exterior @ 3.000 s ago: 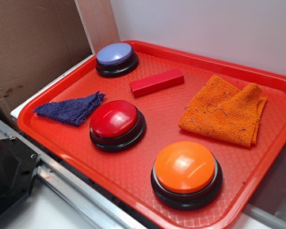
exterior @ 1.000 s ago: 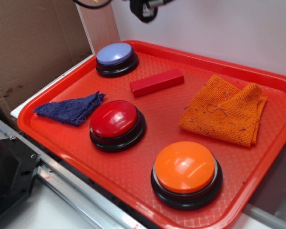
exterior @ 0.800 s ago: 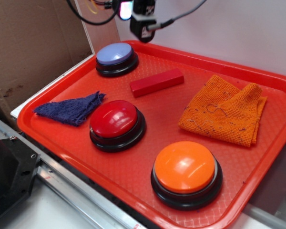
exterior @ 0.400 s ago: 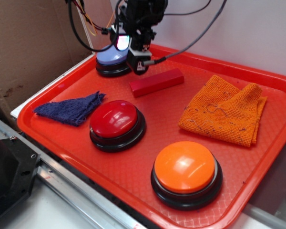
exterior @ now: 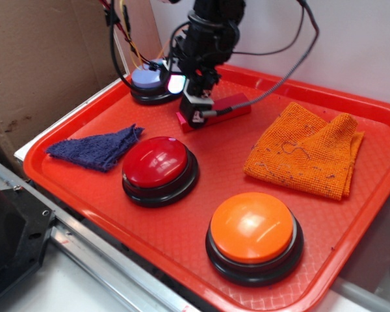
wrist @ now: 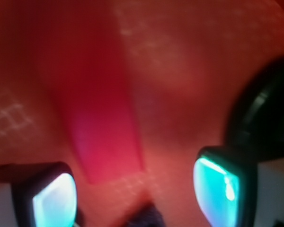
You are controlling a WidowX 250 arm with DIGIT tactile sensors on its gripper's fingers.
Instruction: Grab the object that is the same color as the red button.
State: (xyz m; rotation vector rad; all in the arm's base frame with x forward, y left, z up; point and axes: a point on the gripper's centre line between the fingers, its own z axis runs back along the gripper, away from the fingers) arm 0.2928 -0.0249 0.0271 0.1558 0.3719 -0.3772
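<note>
Red tray [exterior: 84, 188] on bench, cardboard at left, white wall behind. Left to right: purple cloth [exterior: 94, 149], purple button [exterior: 146, 84], red button [exterior: 159, 170], red block [exterior: 231, 104], orange button [exterior: 253, 235], orange cloth [exterior: 305, 153]. Count: three buttons, two cloths, one block. Claw [wrist: 135, 191] low over block's left end, fingers [wrist: 217, 187] apart, straddling it. Grasp not made; left: close, lift.

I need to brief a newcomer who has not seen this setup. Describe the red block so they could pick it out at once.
Start at the red tray. Near its back left sits a pale purple dome button; the red block lies just right of it, under the gripper. It is the only straight-edged bar there: the red button is round, the orange cloth soft and crumpled.
</note>
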